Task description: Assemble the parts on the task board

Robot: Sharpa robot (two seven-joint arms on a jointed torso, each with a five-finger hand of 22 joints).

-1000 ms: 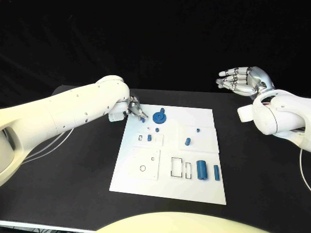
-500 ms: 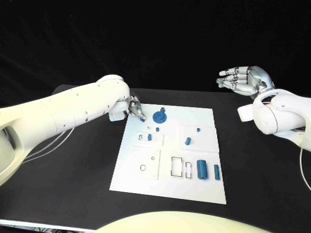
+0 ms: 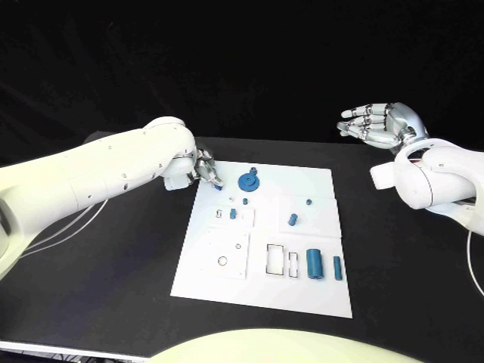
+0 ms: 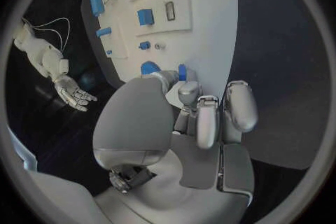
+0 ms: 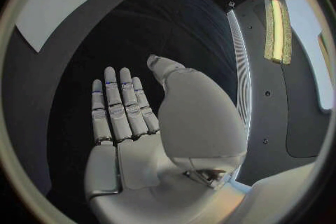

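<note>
Left hand [image 3: 209, 171] barely shifted at task board [image 3: 266, 291] far corner, pinching a small blue part [image 4: 182, 71]; right hand [image 3: 378, 125] idle, fingers apart — placement pending.

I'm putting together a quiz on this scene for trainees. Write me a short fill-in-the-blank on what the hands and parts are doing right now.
1. The left robot hand is at the far-left corner of the white ____.
2. The right robot hand, raised off to the side, holds ____.
3. The round blue part next to the left robot hand lies on the board's ____ edge.
4. The board lies on a ____ table.

Missing words: board; nothing; far; black
</note>
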